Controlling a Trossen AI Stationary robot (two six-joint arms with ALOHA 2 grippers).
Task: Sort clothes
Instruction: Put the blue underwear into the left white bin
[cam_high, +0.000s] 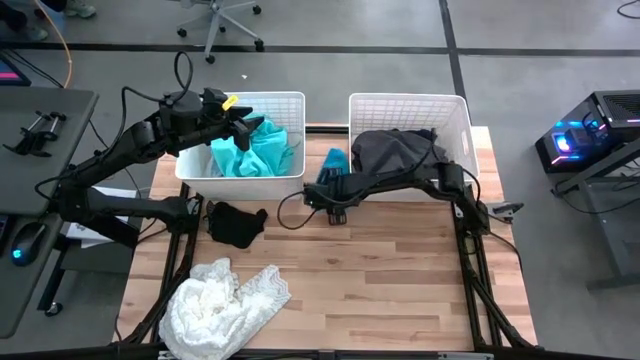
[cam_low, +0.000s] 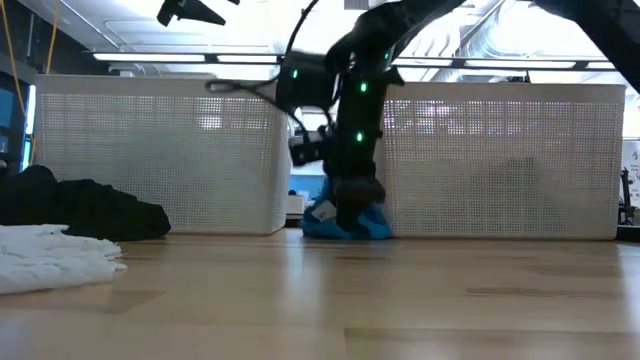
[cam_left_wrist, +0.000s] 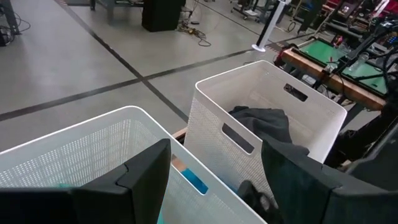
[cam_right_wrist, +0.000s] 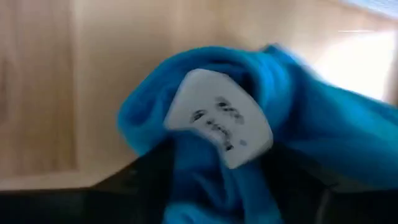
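Observation:
A blue garment (cam_high: 335, 160) lies bunched on the table in the gap between the two white baskets; it also shows in the low view (cam_low: 368, 226). My right gripper (cam_high: 331, 180) is down on it, closing on the cloth. My left gripper (cam_high: 250, 128) hovers open and empty over the left basket (cam_high: 290, 100), which holds teal cloth (cam_high: 250, 152). A dark grey garment (cam_high: 395, 150) lies in the right basket (cam_high: 455, 105). A black garment (cam_high: 235, 222) and a white lacy one (cam_high: 220, 300) lie on the table. My right gripper is closing on a bunched fold of the blue garment (cam_right_wrist: 205, 168) between its two fingers, beside its white label (cam_right_wrist: 217, 118). The fingers come from above, pointing down (cam_low: 352, 195). The garment's underside rests on the table (cam_low: 375, 232).
The two mesh baskets stand side by side at the table's far edge, with a narrow gap between them. The black garment sits near the left basket's front, and the white lacy one is at the near left corner. Bare wood (cam_high: 400, 290) fills the near right.

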